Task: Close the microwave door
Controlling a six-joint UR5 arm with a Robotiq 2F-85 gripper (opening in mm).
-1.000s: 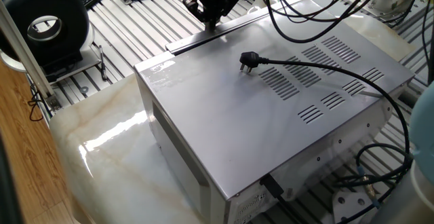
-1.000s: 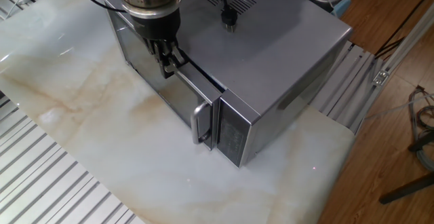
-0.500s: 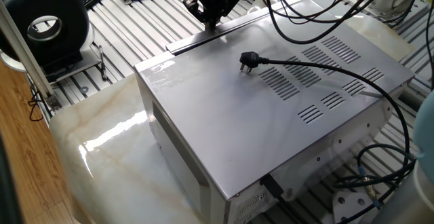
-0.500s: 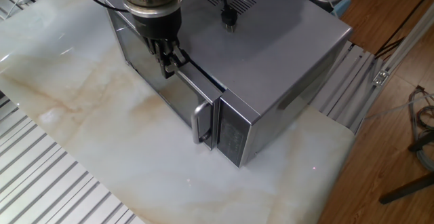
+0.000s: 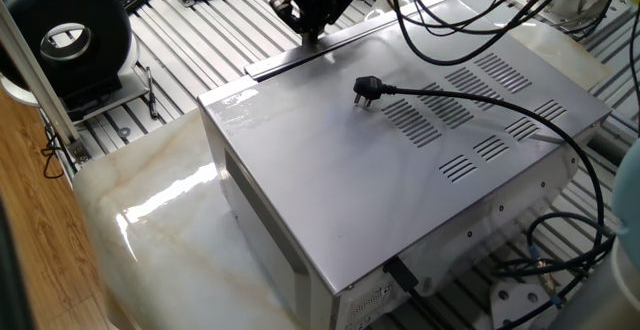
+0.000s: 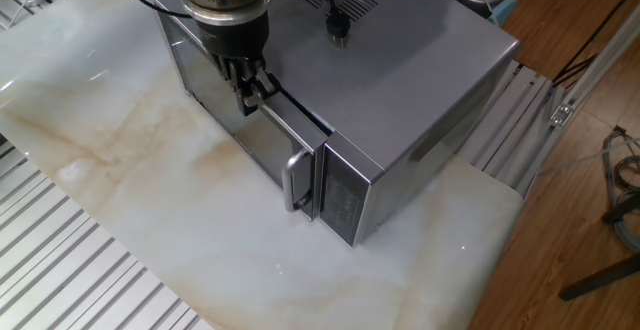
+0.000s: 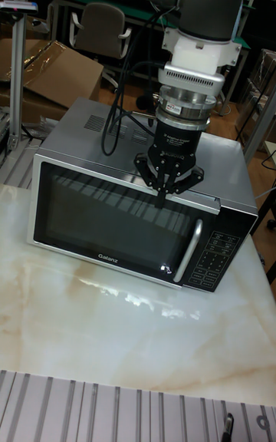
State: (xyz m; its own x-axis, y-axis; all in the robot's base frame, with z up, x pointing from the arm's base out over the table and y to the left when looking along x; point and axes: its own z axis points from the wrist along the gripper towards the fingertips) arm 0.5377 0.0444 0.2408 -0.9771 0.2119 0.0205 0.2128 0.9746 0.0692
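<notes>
Tall fixed view is showing the silver-grey sheet-metal microwave (image 7: pixel 230 162) sitting on a glossy cream marble bench (image 7: pixel 115 327), with cardboard boxes and an office chair (image 7: pixel 100 31) dim behind. Its dark-glass, black-framed microwave door (image 7: pixel 115 219) is lying nearly flush, a thin gap remaining. The black two-finger hand (image 7: pixel 162 198) is pressing its closed fingertips on the door's top edge, gripping nothing; the arm is running out of frame.

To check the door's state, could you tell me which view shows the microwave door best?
The tall fixed view: the microwave door faces it, whole glass window visible. The other fixed view shows it obliquely from above; one fixed view shows only its top edge.

lab | aluminium slat bench (image 5: pixel 190 40) | cardboard boxes (image 7: pixel 57 66) | office chair (image 7: pixel 100 28)
</notes>
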